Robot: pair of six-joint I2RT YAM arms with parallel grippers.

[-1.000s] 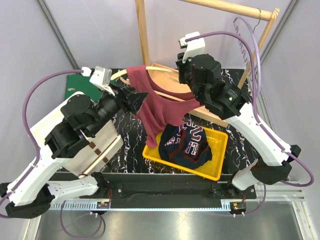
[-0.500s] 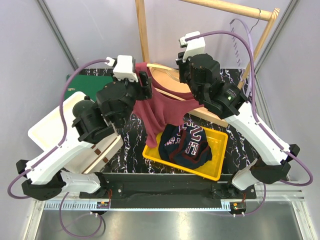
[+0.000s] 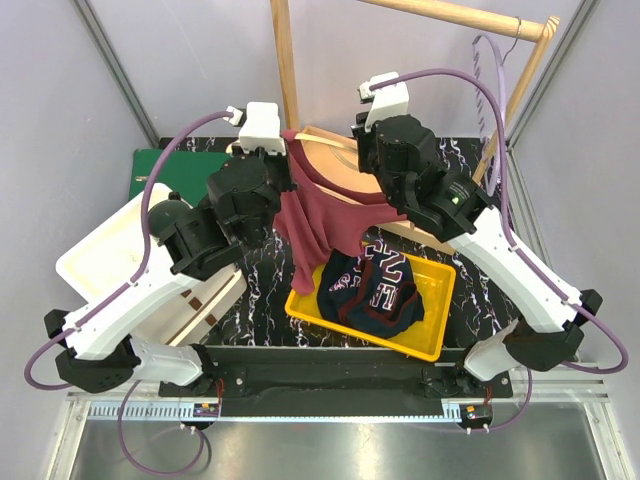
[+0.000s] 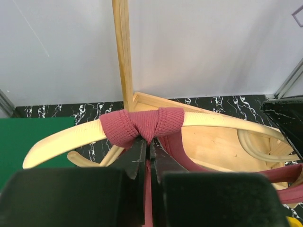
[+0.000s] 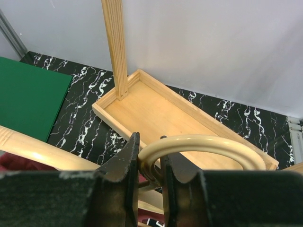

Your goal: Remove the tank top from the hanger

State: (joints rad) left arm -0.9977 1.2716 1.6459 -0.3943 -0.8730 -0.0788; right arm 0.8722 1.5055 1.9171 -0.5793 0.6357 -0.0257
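Note:
A maroon tank top (image 3: 320, 215) hangs from a pale wooden hanger (image 4: 61, 141), its lower part drooping toward a yellow bin. One strap (image 4: 142, 124) is bunched around the hanger's arm. My left gripper (image 4: 150, 143) is shut on that strap just under the arm; in the top view the left gripper (image 3: 285, 168) sits at the garment's upper left. My right gripper (image 5: 149, 144) is shut on the hanger's curved hook (image 5: 203, 142), holding the hanger up above the table. The other strap is hidden behind the right arm.
The yellow bin (image 3: 440, 322) at front centre holds dark striped clothing (image 3: 375, 290). A wooden rack post (image 3: 285, 60) rises from a wooden base tray (image 5: 156, 113) behind the hanger. A green mat (image 3: 175, 170) and a white tray (image 3: 100, 255) lie at left.
My left arm swung toward the back, to the hanger's arm, and its jaws closed on the strap. The right arm and hanger stayed almost still.

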